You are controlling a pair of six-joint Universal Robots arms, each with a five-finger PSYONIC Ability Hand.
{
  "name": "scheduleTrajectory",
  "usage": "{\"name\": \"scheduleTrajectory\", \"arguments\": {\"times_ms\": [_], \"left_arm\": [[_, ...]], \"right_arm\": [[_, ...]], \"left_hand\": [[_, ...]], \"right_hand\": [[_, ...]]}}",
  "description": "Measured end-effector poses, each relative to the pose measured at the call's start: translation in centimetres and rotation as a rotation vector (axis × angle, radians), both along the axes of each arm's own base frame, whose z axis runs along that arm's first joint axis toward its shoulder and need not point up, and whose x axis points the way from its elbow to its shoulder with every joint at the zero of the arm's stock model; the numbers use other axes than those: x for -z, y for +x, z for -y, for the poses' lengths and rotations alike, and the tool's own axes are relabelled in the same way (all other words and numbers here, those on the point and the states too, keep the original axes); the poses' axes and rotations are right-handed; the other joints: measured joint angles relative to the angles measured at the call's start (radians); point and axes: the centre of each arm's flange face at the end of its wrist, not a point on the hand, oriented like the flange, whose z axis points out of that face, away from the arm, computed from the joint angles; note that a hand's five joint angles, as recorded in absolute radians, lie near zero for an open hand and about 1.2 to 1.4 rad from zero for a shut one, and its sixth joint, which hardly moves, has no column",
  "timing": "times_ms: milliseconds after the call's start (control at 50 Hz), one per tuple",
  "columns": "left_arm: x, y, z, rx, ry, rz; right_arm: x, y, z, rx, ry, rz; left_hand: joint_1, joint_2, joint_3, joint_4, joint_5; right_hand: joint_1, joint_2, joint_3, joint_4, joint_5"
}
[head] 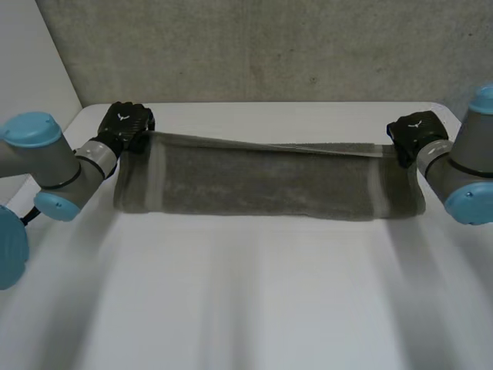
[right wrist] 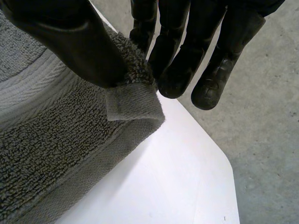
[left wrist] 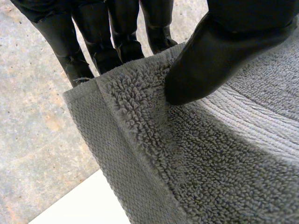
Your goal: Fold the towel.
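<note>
One towel [head: 262, 181] lying stretched across surface [head: 254, 301]. Two hands working: left robot hand [head: 123, 127] pinching far-left corner, right robot hand [head: 416, 135] pinching far-right corner. Wall [head: 262, 46] behind.

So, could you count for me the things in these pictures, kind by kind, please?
Grey towel: 1
Black hands: 2, the left hand and the right hand, each pinching a towel corner
White table: 1
Total: 4

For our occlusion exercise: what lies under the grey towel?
The white table runs under the towel; whatever its draped part covers is hidden. The left hand and right hand pinch its raised far corners.
</note>
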Motion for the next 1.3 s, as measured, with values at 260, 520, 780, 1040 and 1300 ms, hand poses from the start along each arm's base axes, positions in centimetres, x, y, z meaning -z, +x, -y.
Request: {"name": "scheduleTrajectory", "arguments": {"times_ms": [260,520,780,1040,1300], "left_arm": [[1.3,-0.6,0.2,0.002,-0.001,0.006],[-2.5,-0.7,-1.0,-0.011,-0.026,-0.004],[-7.2,0.7,-7.7,-0.07,0.037,0.001],[-5.8,0.9,-14.4,-0.06,0.176,0.011],[-2.4,1.5,-15.8,-0.161,0.321,-0.155]], "right_arm": [[2.3,1.2,1.6,0.048,-0.032,-0.012],[-4.2,0.8,0.3,0.084,-0.12,0.077],[-6.8,0.0,-6.4,0.0,0.01,0.071],[-0.8,-1.2,-9.9,-0.021,0.249,-0.013],[2.9,-3.4,-6.2,0.039,0.08,0.032]], "left_hand": [[-1.021,-1.078,-1.05,-1.075,-1.093],[-1.022,-1.082,-1.06,-1.083,-1.1],[-1.023,-1.083,-1.062,-1.084,-1.1],[-1.023,-1.086,-1.062,-1.087,-1.1],[-1.023,-1.086,-1.062,-1.087,-1.1]], "right_hand": [[-1.08,-1.079,-1.087,-1.082,-1.1],[-1.088,-1.079,-1.087,-1.082,-1.1],[-1.093,-1.079,-1.086,-1.082,-1.1],[-1.094,-1.079,-1.086,-1.082,-1.1],[-1.063,-1.074,-1.082,-1.079,-1.064]]}}
